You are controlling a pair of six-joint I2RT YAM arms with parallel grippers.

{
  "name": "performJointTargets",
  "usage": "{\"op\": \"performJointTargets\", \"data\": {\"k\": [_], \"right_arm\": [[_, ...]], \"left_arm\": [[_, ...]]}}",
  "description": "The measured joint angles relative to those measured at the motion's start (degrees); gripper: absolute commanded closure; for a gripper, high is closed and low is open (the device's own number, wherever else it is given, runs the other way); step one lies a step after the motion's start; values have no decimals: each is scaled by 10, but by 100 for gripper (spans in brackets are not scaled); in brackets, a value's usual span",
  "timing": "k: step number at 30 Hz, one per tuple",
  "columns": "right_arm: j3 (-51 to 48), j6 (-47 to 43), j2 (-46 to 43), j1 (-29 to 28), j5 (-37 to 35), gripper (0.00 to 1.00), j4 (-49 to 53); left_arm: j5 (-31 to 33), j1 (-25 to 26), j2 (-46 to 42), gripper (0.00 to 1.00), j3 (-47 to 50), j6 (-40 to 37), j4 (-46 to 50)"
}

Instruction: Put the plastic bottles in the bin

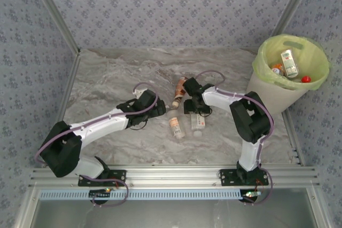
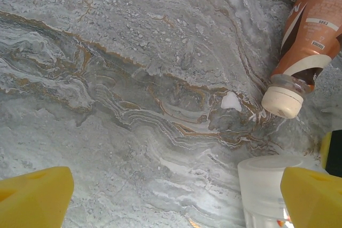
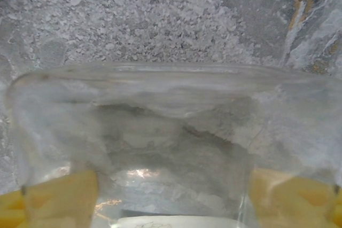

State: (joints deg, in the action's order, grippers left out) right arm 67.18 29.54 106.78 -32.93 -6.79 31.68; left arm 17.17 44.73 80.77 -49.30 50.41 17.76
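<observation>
Three plastic bottles lie mid-frame on the grey marbled bench point(image 1: 117, 78) in the top view: a brown-labelled bottle point(image 1: 179, 93), an orange-labelled bottle point(image 1: 176, 127) below it, and a white-labelled bottle point(image 1: 198, 123) to the right. From above their print is too small to read.

In that view the left pincer point(image 1: 160, 109) sits just left of the bottles. Its wrist view shows the left pincer point(image 2: 173, 201) spread wide over the marble. The brown-labelled bottle point(image 2: 312, 25) fills the upper right corner there, cut off by the frame edge, its cream cap point(image 2: 282, 101) pointing down-left. Its label carries white bands of print and a barcode-like patch, all too fine to read. At the lower right the clear end of another bottle point(image 2: 264, 185) lies just beside one yellow fingertip point(image 2: 312, 198); I cannot tell which bottle it is.

The right pincer point(image 1: 195, 111) covers the upper part of the white-labelled bottle. In its wrist view that bottle point(image 3: 171, 121) spans nearly the whole frame, blurred, with a strip of white label at the bottom edge bearing unreadable marks. Yellow fingers point(image 3: 59, 198) show dimly through the plastic on both sides. Whether they press the bottle or stand off it cannot be made out.

The off-white bin point(image 1: 267, 92), lined in lime green, stands at the upper right of the top view. It holds a green-labelled white bottle point(image 1: 289, 63), a red cap point(image 1: 305, 79) and an orange-marked piece point(image 1: 277, 69), which is partly hidden.
</observation>
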Motion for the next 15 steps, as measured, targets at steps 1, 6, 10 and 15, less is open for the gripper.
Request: {"op": "performJointTargets", "data": {"k": [1, 6, 10, 15], "right_arm": [[0, -2, -1, 0, -3, 32, 1], [-11, -15, -21, 2, -26, 39, -8], [-15, -30, -61, 4, -49, 40, -7], [-15, -44, -127, 4, -75, 41, -7]], "left_arm": [[0, 0, 0, 0, 0, 0, 0], [0, 0, 3, 0, 0, -4, -7], [0, 0, 7, 1, 0, -7, -13], [0, -1, 8, 1, 0, -11, -16]]}}
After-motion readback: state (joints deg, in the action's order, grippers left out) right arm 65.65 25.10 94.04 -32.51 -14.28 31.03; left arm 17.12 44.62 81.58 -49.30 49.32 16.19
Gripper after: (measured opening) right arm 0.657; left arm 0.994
